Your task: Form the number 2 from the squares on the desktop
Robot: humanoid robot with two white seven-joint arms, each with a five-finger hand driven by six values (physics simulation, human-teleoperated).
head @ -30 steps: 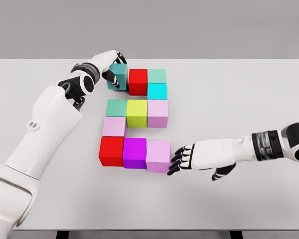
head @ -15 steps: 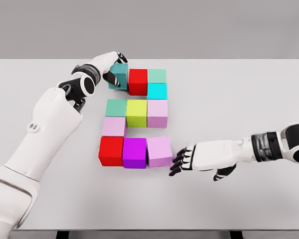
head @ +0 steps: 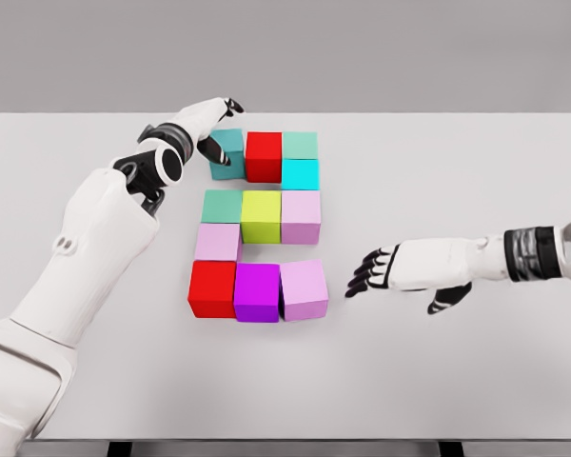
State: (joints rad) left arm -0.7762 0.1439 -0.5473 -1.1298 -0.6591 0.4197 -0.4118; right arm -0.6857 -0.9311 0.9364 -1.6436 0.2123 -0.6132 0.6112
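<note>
Looking down through the head cam, I see the cubes laid out on the white table (head: pixel 457 381) in a shape that reads pretty much like a 2. Top row goes dark teal cube (head: pixel 228 154), red cube (head: pixel 264 156), then a pale green cube (head: pixel 300 145) with a cyan cube (head: pixel 300 173) right in front of it. Middle row is a green cube (head: pixel 223 206), a yellow-green cube (head: pixel 262 215) and a lilac cube (head: pixel 301 216), all touching side by side. A pink cube (head: pixel 218 242) sits under the green one on the left, linking down to the bottom row: big red cube (head: pixel 212 288), magenta cube (head: pixel 257 291), and a light purple cube (head: pixel 304 288) on the right end.

My left hand (head: pixel 209 119) is up at the top-left corner, fingers relaxed and mostly straight, resting against the far-left side of the dark teal cube without any real grip on it. That cube sits just a hair off from the red one, slightly turned.

My right hand (head: pixel 385 269) hovers over the table to the right of the bottom row, clear of the light purple cube, fingers spread loosely and pointing left, thumb hanging down, nothing in it.
</note>
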